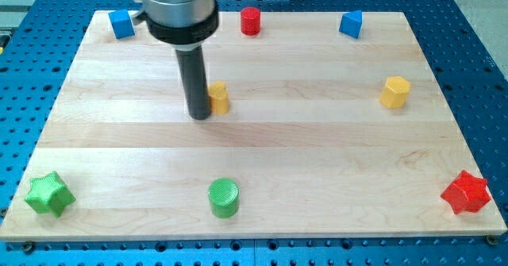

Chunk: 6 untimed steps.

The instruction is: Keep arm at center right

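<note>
One yellow block (218, 97) touching my tip (199, 117); rod has no hand.

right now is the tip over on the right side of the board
No, my tip sits left of centre, right beside the small yellow block, far from the yellow hexagonal block.

rod's housing (178, 8) is cut off at the view's top, and the rod (196, 83) covers the left part of a yellow block (219, 97).
</note>
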Motion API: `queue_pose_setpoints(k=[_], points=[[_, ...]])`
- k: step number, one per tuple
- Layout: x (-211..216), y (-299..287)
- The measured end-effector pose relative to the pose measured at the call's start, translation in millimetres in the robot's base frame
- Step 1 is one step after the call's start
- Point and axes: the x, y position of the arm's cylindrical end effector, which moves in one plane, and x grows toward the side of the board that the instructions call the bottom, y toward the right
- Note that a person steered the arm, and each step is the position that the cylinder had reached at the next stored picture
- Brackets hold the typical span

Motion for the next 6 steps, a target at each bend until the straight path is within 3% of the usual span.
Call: queue_pose_setpoints(k=[3,4,5,6], points=[[8.8,-12.7],[41.9,1.1],[61.3,109.1],[60.9,178.4]])
